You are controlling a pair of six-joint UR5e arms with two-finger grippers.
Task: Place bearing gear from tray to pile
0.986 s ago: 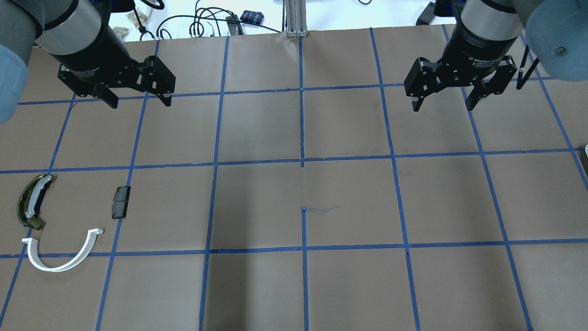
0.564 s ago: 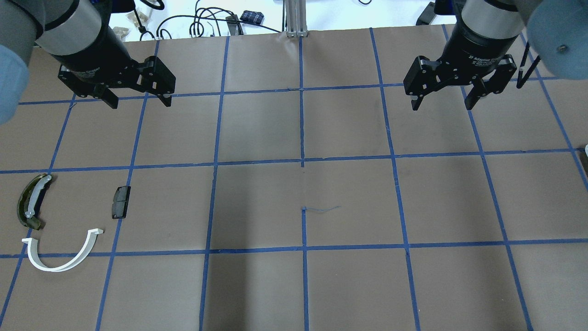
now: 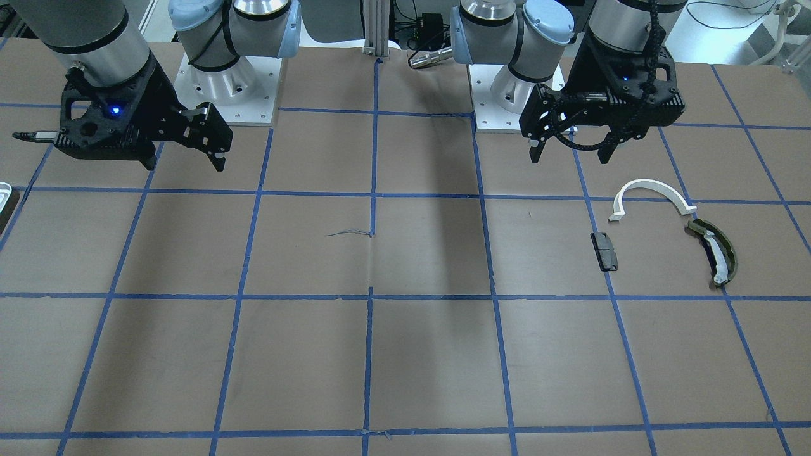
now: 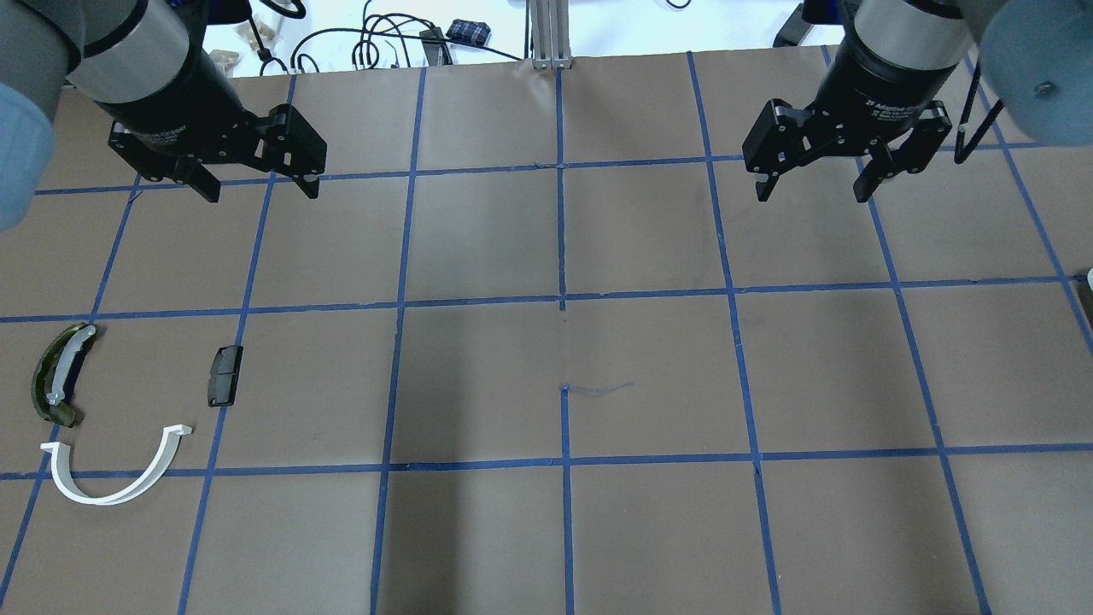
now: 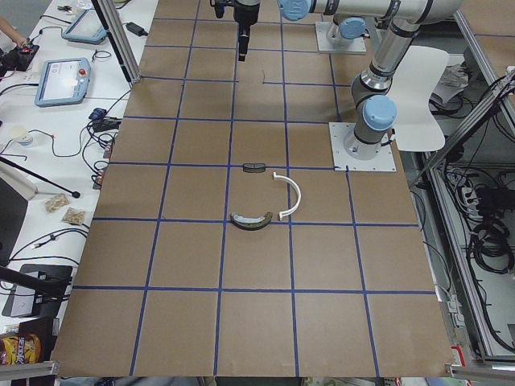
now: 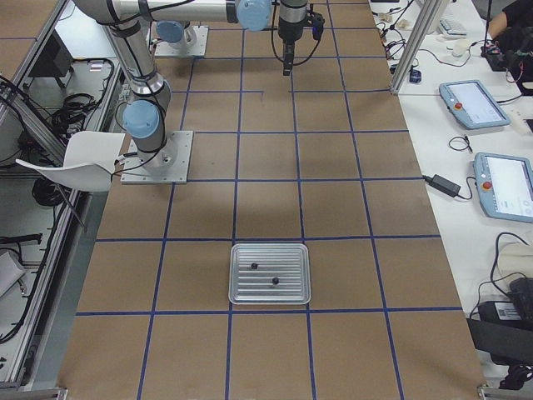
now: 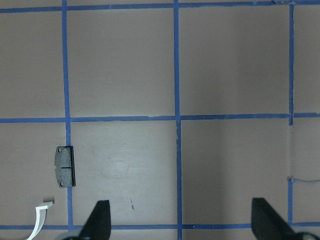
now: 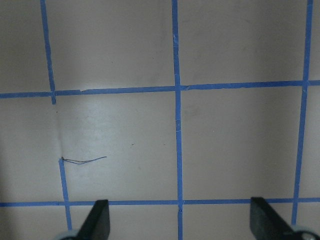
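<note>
The tray [image 6: 269,297] is silvery with rounded corners and holds two small dark parts [image 6: 275,282]; which is the bearing gear I cannot tell. Only a sliver of it shows in the overhead view [image 4: 1090,278]. The pile lies at the table's left: a white half-ring [image 4: 111,489], an olive curved shoe [image 4: 53,376] and a black pad [image 4: 225,375]. My left gripper [image 4: 260,190] is open and empty, above the table beyond the pile. My right gripper [image 4: 811,195] is open and empty, far from the tray. The left wrist view shows the pad [image 7: 64,166].
The brown table [image 4: 564,342] carries a grid of blue tape. Cables and small items lie past its far edge [image 4: 384,43]. Pendants and cables lie on the side bench [image 6: 483,125]. The arm bases [image 3: 222,82] stand on white plates.
My right gripper has shifted slightly left and away in the overhead view, still open. My left arm and the pile parts have not moved.
</note>
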